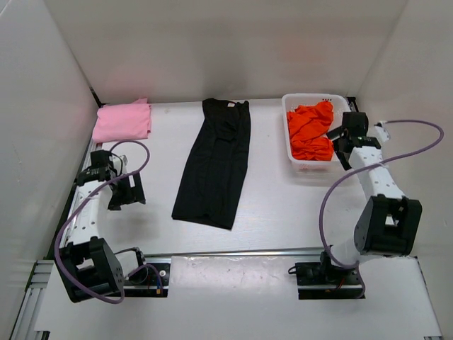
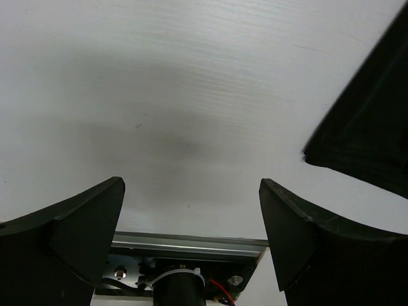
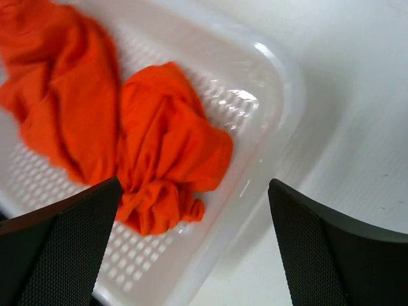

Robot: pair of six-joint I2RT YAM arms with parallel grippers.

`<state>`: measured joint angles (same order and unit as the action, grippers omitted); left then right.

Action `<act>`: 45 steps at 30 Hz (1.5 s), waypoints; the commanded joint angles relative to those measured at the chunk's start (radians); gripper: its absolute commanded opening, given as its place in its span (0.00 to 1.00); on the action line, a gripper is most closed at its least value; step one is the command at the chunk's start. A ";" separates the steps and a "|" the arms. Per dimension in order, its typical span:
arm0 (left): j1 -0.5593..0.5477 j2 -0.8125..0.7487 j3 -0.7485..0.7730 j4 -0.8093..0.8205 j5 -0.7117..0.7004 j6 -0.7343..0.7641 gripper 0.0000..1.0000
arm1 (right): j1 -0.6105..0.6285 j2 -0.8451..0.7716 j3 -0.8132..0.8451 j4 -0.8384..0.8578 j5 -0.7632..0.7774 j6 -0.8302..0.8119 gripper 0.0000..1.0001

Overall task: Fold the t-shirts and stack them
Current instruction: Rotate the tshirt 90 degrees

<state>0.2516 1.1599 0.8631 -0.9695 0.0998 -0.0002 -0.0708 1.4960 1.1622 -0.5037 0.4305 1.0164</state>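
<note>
Orange t-shirt (image 3: 167, 143) soft matt cloth; basket (image 3: 281, 71) glossy plastic (perforated).

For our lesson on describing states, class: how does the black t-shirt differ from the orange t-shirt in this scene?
The black t-shirt lies smoothed out in a long narrow strip; the orange t-shirt is crumpled in a heap. The black t-shirt rests on the table; the orange t-shirt sits inside the white basket. Both are plain cloth, and neither is being held.

A light pink t-shirt (image 1: 122, 120), a plain black t-shirt (image 1: 215, 164), and a bright orange t-shirt (image 1: 311, 130) in a white mesh-patterned basket (image 1: 306, 165) on a white table (image 1: 283, 205).
</note>
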 commanded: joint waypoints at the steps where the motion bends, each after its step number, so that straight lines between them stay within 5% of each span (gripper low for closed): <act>1: -0.035 0.015 0.063 0.000 0.035 0.000 0.99 | 0.069 -0.118 0.080 0.068 0.067 -0.209 1.00; 10: -0.199 0.061 0.099 -0.028 0.009 0.000 0.99 | 0.555 -0.286 -0.042 -0.013 0.019 -0.418 0.98; 15: -0.244 0.052 0.067 -0.018 -0.003 0.000 0.99 | 0.733 -0.237 -0.281 0.074 -0.414 -0.280 0.94; 21: -0.253 0.052 0.048 -0.009 -0.012 0.000 0.99 | 0.922 -0.027 -0.338 0.281 -0.571 -0.138 0.85; 33: -0.262 -0.015 0.020 -0.009 -0.032 0.000 0.99 | 0.956 0.197 -0.322 0.316 -0.619 0.036 0.59; 36: -0.262 -0.016 0.020 -0.009 -0.032 0.000 0.99 | 0.956 0.249 -0.277 0.327 -0.654 0.045 0.43; 37: -0.262 -0.016 0.020 -0.009 -0.032 0.000 0.99 | 0.956 0.259 -0.268 0.327 -0.664 0.045 0.24; 40: -0.262 -0.025 0.030 -0.009 -0.032 0.000 0.99 | 0.945 0.259 -0.268 0.327 -0.655 0.068 0.00; 45: -0.262 -0.046 0.030 -0.018 -0.043 0.000 0.99 | 0.924 0.204 -0.312 0.314 -0.714 -0.063 0.00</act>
<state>-0.0044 1.1534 0.8902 -0.9913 0.0666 0.0002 0.8650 1.7325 0.8719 -0.1535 -0.2573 1.0443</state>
